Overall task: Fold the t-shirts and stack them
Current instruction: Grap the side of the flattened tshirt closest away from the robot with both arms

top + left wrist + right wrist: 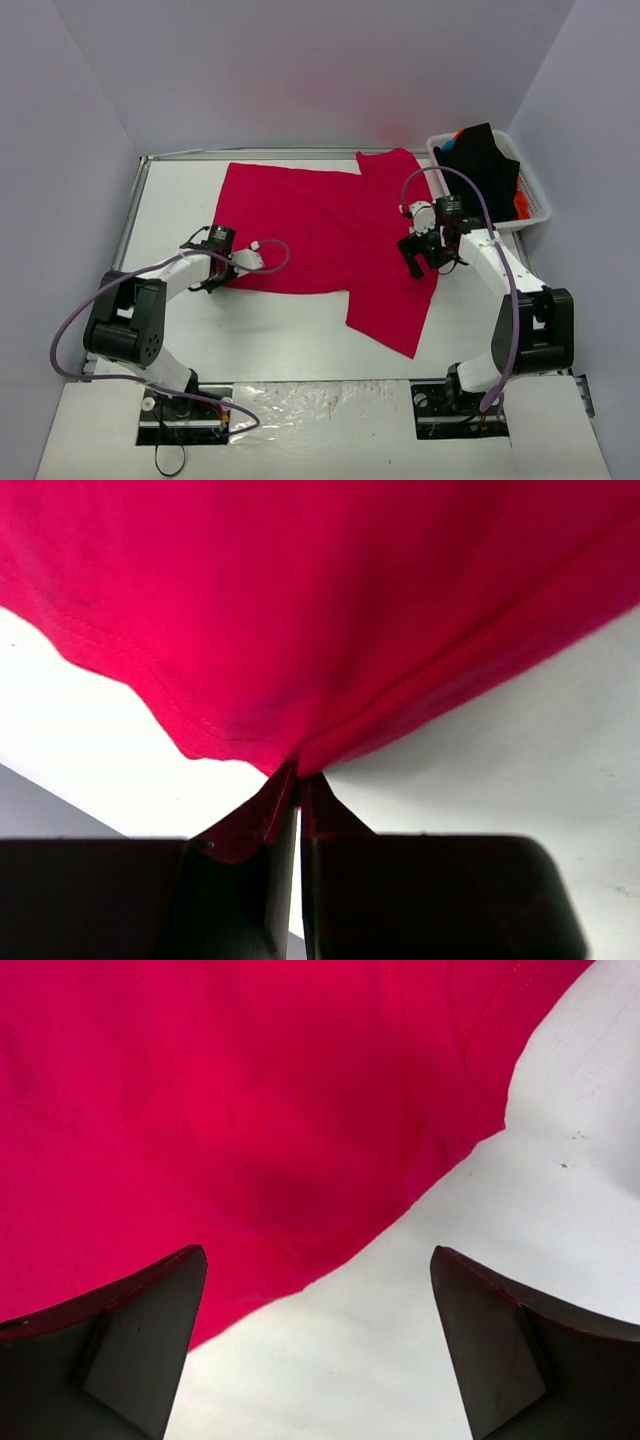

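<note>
A crimson-red t-shirt (pixel 330 225) lies spread flat on the white table, with one flap reaching toward the near edge at the right. My left gripper (pixel 224 270) is at the shirt's near left corner. In the left wrist view the gripper (pixel 298 778) is shut on a pinch of the red cloth (pixel 320 610), and the hem pulls up into the jaws. My right gripper (pixel 421 257) hovers over the shirt's right edge. In the right wrist view it (pixel 318 1252) is open and empty, above the red shirt's edge (pixel 230 1130) and bare table.
A white slatted basket (pixel 537 193) stands at the back right. It holds a black shirt (pixel 482 160), with bits of orange (pixel 521 206) and blue (pixel 445 149) cloth showing. Grey walls close in the table on three sides.
</note>
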{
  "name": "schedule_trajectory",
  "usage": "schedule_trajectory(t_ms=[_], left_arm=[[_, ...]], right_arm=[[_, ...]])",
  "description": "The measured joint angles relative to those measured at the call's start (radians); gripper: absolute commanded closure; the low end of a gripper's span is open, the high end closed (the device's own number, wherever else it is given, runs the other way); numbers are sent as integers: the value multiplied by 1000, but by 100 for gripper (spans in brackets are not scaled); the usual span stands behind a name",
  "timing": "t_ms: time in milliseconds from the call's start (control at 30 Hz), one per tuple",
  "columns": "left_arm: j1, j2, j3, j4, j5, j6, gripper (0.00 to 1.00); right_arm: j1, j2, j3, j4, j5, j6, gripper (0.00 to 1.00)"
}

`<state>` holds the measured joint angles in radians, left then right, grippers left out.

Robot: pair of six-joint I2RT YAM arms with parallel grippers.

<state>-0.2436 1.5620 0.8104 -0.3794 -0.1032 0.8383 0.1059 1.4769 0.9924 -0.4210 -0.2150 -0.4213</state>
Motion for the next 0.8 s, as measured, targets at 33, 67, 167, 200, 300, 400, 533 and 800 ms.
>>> schedule_trajectory(t_ms=[33,67,167,200,300,400,533,800], left_arm=[[6,5,16,-9,10,-14,98],[13,10,38,-25,19,-31,98],[30,39,133,-63,35,-89,98],[35,51,168,-69,40,-105,98],[50,100,278,-87,66,-160,98],[63,154,345,-92,86,-208,98],[71,233,403,-115,113,-255,98],[115,343,576,-197,168,-328,98]], right_arm=[[2,-5,4,-16,-2,-11,8],[7,-13,12,-39,-3,-31,8],[32,-33,57,-129,-8,-97,9],[47,-37,70,-154,-9,-114,10],[115,-41,93,-240,-5,-172,11],[190,-41,93,-331,-3,-219,12],[273,-40,93,-419,2,-257,18],[417,5,75,-494,41,-296,54]])
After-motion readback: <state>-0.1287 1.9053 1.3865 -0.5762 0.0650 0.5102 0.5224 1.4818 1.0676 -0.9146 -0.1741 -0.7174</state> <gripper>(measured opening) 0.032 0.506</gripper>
